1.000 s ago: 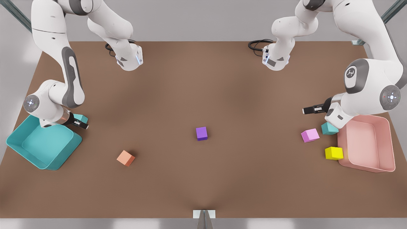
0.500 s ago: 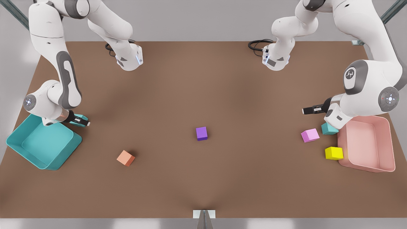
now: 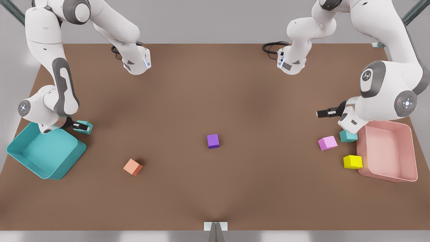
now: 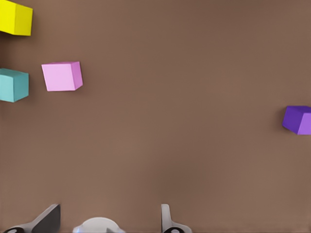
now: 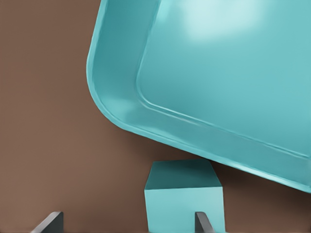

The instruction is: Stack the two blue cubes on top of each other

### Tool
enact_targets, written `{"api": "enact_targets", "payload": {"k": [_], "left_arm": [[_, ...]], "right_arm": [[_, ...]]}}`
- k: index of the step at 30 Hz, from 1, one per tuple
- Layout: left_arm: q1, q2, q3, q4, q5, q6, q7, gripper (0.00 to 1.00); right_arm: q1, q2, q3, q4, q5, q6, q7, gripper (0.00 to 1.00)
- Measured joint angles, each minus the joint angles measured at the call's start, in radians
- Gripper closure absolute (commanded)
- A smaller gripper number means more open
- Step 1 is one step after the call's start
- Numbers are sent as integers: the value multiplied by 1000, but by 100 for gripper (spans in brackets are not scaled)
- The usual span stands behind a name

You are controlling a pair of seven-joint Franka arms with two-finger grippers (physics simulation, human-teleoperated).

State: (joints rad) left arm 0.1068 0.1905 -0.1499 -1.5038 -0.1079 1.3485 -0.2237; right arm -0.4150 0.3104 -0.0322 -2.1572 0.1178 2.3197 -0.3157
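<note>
Arm links partly hide both teal cubes (image 3: 347,136) (image 3: 84,125).

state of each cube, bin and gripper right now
teal matte cube beside teal bin: on table, unstacked, ungripped
teal matte cube beside pink bin: on table, unstacked
teal open plastic bin: looks empty
pink open plastic bin: looks empty
right gripper: jaws open
left gripper: jaws open

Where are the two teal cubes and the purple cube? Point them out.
Teal cube by the teal bin (image 5: 184,204), right wrist view, front face.
Teal cube by the pink bin (image 4: 12,85), left wrist view, side face.
Purple cube (image 3: 213,140), front view, top face.
</note>
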Motion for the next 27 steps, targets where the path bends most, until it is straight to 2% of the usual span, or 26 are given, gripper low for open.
{"api": "enact_targets", "payload": {"k": [27], "left_arm": [[3, 1, -16, 1, -3, -33, -23, 0]], "right_arm": [[-76, 57, 0, 48, 1, 0, -173, 0]]}}
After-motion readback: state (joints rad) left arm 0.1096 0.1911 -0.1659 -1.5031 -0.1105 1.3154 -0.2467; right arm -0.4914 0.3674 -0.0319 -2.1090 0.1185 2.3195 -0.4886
